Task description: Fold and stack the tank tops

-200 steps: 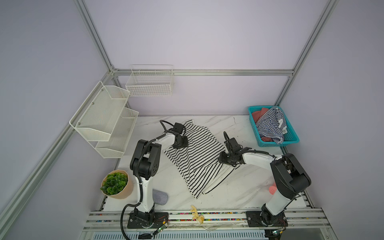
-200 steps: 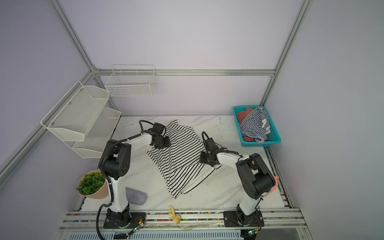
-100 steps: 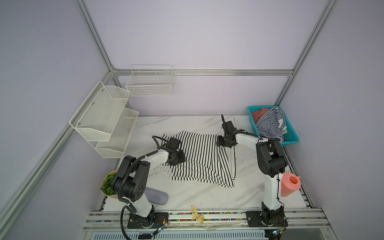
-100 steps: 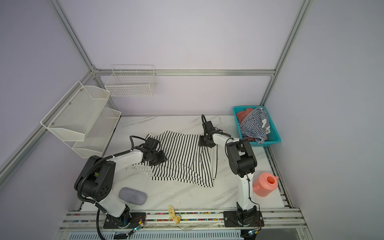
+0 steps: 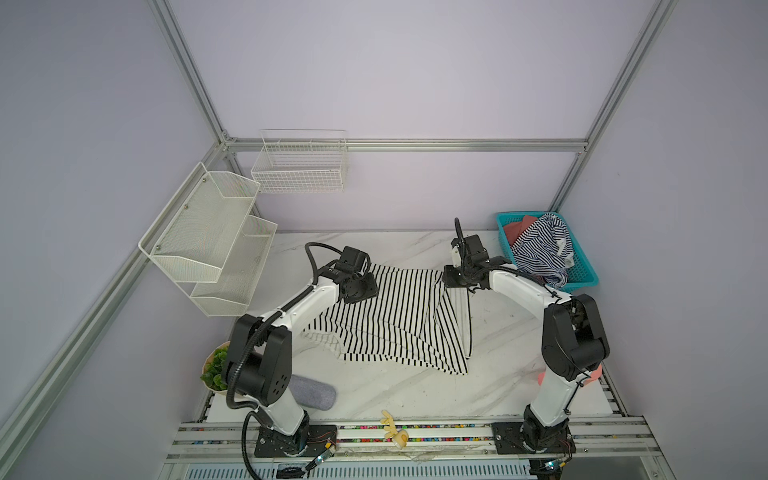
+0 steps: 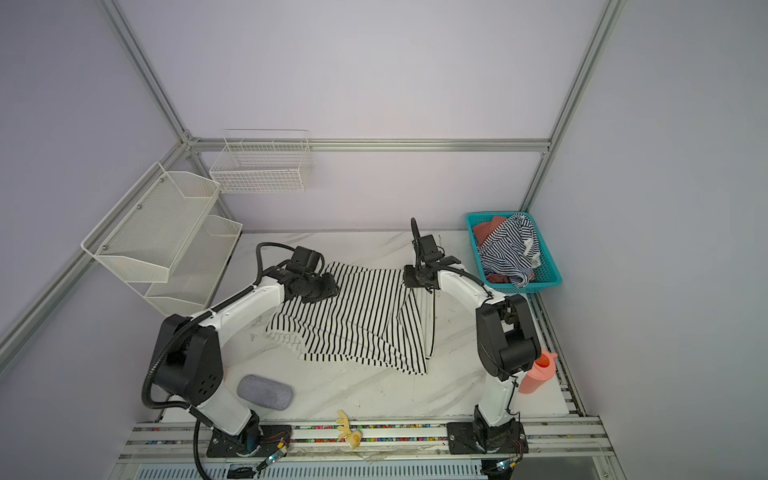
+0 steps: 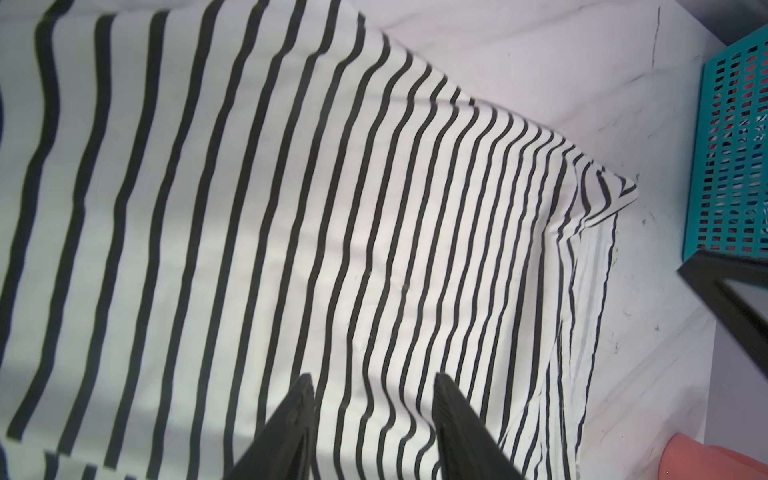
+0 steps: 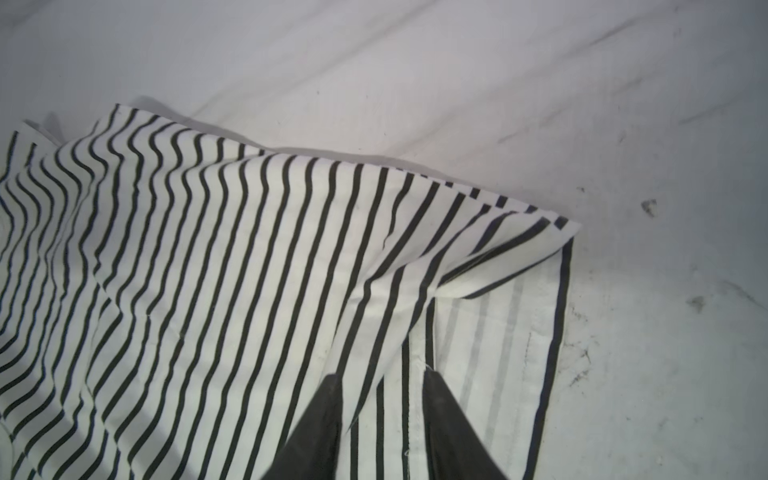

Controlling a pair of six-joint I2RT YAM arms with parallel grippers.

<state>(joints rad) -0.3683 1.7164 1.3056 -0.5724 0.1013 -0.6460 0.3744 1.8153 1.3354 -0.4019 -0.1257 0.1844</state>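
Observation:
A white tank top with thin black stripes [image 5: 399, 320] [image 6: 361, 324] lies spread on the marble table, its right side folded over. My left gripper [image 5: 368, 291] [image 6: 324, 291] rests at its far left corner. In the left wrist view the left gripper [image 7: 374, 380] is open, with flat striped cloth [image 7: 291, 208] under the gap. My right gripper [image 5: 451, 280] [image 6: 411, 278] is at the far right corner. In the right wrist view the right gripper [image 8: 381, 376] stands open over a fold edge of the cloth [image 8: 249, 249]. A navy-and-white tank top [image 5: 540, 249] [image 6: 509, 249] lies crumpled in the teal basket [image 5: 586, 274] [image 6: 548, 282].
A grey pouch [image 5: 311, 395] [image 6: 264, 392] lies at the near left beside a potted plant [image 5: 214, 368]. A pink cup [image 6: 538, 372] stands behind the right arm's base. White wire shelves [image 5: 208, 241] and a wire basket [image 5: 301, 166] hang on the walls. A yellow toy [image 5: 395, 428] lies on the front rail.
The white tank top has turned from lying diagonally to lying square with the table. My left gripper has moved to its far left corner, my right gripper from the near right to the far right corner.

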